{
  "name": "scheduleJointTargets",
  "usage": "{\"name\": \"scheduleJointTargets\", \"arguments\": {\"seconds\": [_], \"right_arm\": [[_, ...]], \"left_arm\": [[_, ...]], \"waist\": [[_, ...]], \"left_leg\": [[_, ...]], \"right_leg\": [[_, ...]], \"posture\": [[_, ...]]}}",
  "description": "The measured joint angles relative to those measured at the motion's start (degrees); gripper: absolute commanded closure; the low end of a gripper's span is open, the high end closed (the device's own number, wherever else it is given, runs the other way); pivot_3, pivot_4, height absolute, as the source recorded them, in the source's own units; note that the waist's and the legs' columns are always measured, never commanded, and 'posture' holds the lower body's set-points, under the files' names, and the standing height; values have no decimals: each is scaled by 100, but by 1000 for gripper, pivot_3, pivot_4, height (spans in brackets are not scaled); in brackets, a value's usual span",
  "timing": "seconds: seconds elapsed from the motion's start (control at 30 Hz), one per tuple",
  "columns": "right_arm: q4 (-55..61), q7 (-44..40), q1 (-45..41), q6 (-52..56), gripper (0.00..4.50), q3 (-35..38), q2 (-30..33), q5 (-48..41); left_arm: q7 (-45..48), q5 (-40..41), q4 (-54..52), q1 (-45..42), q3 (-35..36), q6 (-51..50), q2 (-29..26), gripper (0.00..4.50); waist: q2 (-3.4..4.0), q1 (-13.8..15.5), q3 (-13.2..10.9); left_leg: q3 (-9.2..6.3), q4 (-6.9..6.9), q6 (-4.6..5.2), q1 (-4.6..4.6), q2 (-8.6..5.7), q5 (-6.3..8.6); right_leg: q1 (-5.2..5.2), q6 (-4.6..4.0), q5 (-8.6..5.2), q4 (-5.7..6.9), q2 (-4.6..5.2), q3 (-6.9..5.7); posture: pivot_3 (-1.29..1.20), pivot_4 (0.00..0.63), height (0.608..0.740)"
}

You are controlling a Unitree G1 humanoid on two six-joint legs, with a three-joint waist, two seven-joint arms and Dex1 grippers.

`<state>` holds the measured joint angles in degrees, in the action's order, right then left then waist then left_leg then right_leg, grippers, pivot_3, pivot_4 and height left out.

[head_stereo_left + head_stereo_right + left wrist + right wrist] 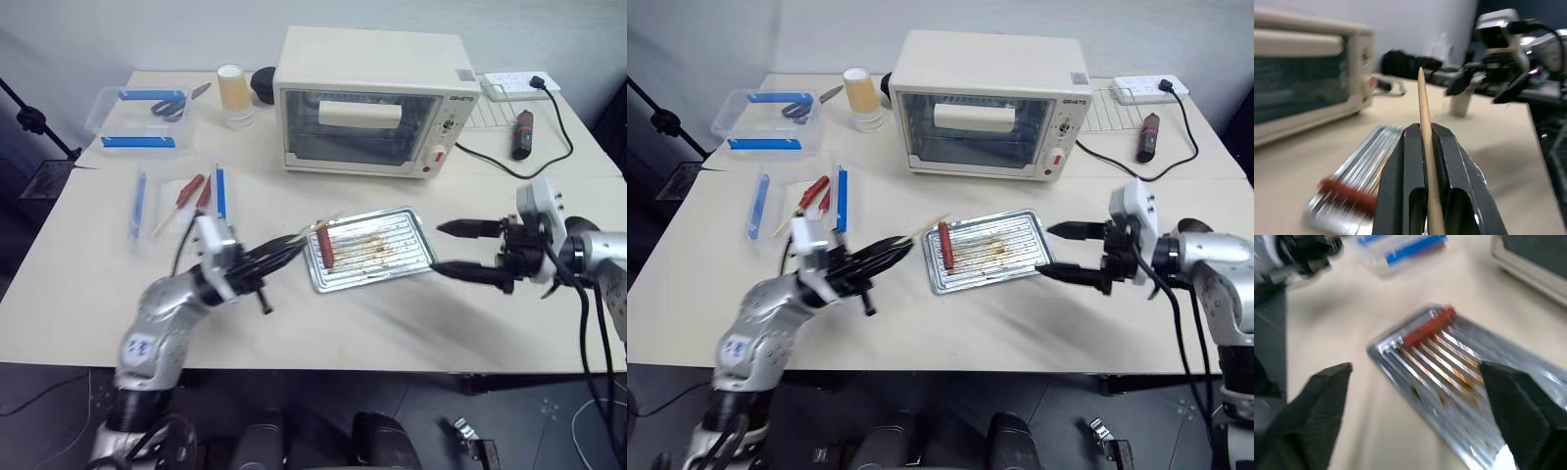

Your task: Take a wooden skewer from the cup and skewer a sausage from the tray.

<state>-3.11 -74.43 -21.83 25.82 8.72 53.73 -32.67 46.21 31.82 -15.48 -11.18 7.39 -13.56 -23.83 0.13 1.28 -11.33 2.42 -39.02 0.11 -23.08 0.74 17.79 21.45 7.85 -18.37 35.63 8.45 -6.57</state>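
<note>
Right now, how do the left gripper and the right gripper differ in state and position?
The left gripper is shut on the wooden skewer; the right gripper is open and holds nothing. The left gripper is at the tray's sausage end; the right gripper is at the opposite end. Both point toward the tray.

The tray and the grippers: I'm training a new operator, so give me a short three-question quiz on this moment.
1. True or false: the left gripper has its jaws shut on the skewer.
2. Where does the sausage lie on the tray? A) at the end nearest the left gripper B) in the middle C) at the end nearest the right gripper
3. Fill in: the right gripper's jaws are ____.

Key: 1 true; 2 A; 3 open, beside the tray's end and holding nothing.
</note>
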Motion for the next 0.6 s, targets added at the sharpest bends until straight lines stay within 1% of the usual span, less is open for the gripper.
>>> {"name": "scheduleJointTargets", "arguments": {"seconds": [0.13, 0.23, 0.4, 0.53, 0.6], "right_arm": [[-385, -67, 43, -724, 42, -36, -49, 448], [-269, 278, -124, -733, 42, -213, -383, 632], [697, 1061, -598, 332, 42, -854, -1040, 609], [1345, 2350, -1376, 2074, 42, -1409, -1822, 630], [1402, 2903, -1570, 2592, 42, -1550, -2278, 669]], "left_arm": [[-244, 2, -330, 819, 715, 80, -210, 4500], [-412, 3, -435, 1279, 1077, 124, -214, 4500], [-597, 30, -492, 1482, 1279, 150, -210, 4500], [-667, 46, -525, 1500, 1283, 154, -205, 4500], [-685, 46, -535, 1485, 1261, 154, -204, 4500]], "waist": [[0, -15, 0], [0, -7, 0], [0, 16, 0], [-4, 5, 3], [-4, 11, 3]], "left_leg": [[4, -1, 0, 9, 3, 0], [3, -2, -2, 9, 6, -1], [-14, -4, -2, 7, 5, 0], [-31, -2, -5, 7, 5, 1], [-30, -1, -5, 4, 2, 1]], "right_leg": [[-2, 0, 0, 2, 0, 9], [-2, 0, 0, 3, -1, 8], [0, -1, 0, 4, 4, 12], [6, -4, 0, 12, 1, 13], [8, -4, 0, 12, 1, 12]], "posture": [[0, 150, 740], [0, 150, 740], [0, 150, 740], [0, 150, 740], [0, 150, 740]]}}
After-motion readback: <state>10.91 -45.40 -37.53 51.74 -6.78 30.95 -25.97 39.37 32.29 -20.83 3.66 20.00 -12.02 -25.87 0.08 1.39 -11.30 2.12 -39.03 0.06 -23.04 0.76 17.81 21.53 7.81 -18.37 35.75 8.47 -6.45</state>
